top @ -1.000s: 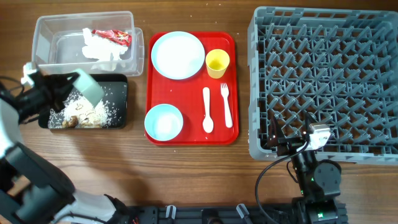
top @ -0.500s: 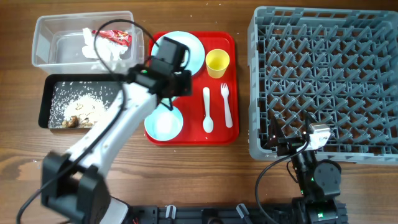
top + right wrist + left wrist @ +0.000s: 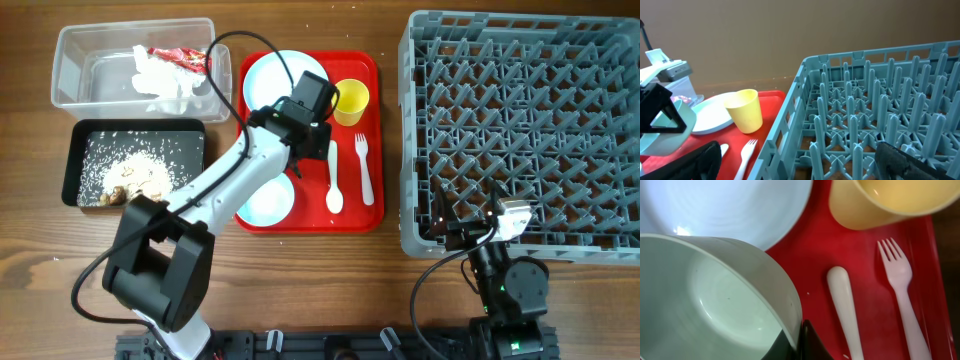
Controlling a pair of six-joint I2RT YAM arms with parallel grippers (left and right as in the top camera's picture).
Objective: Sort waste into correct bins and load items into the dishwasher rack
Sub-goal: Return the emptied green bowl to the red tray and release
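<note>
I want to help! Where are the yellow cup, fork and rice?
yellow cup [image 3: 350, 99], overhead view, its inside bottom.
fork [image 3: 364, 172], overhead view, middle of its handle.
rice [image 3: 140, 172], overhead view, middle of the heap.

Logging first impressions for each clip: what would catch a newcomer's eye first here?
The large square grey plastic dishwasher rack fills the right of the overhead view, empty. Over the flat red serving tray at centre, the left end effector is clamped on the rim of a light blue round bowl. At the far left, loose white rice with brown food scraps lies in the shallow black tray.
</note>
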